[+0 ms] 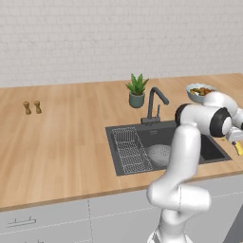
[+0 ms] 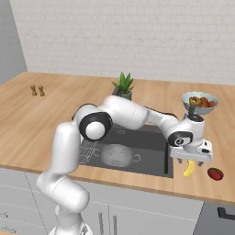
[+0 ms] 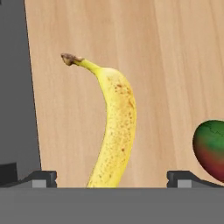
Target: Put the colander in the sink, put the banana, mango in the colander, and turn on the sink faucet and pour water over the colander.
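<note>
On wooden counter (image 2: pixel 137 176) right of sink (image 2: pixel 151 151): banana (image 3: pixel 114 131), bright yellow, brown-speckled, long gentle curve, dark stub at stem end, lying flat on pale wood grain
Just beside banana, apart from it: mango (image 3: pixel 211 148), rounded, smooth, green shading into dark red
Directly above banana: gripper (image 2: pixel 189 161), fingers spread wide, one dark tip either side of the fruit, nothing clamped between them
Down in dark-grey rectangular basin: colander (image 2: pixel 116 154), round, light grey, finely perforated metal, small handles at rim, resting upright on basin floor
Left part of basin: wire rack (image 1: pixel 129 149), thin silver grid
Behind sink: sink faucet (image 1: pixel 154 104), dark, tall arched spout, small side lever
Further back on counter: potted plant (image 1: pixel 136 90) with spiky green leaves; pale bowl (image 2: pixel 199 102) heaped with orange-red fruit; two small brown shakers (image 1: pixel 32 107) well off to the left
</note>
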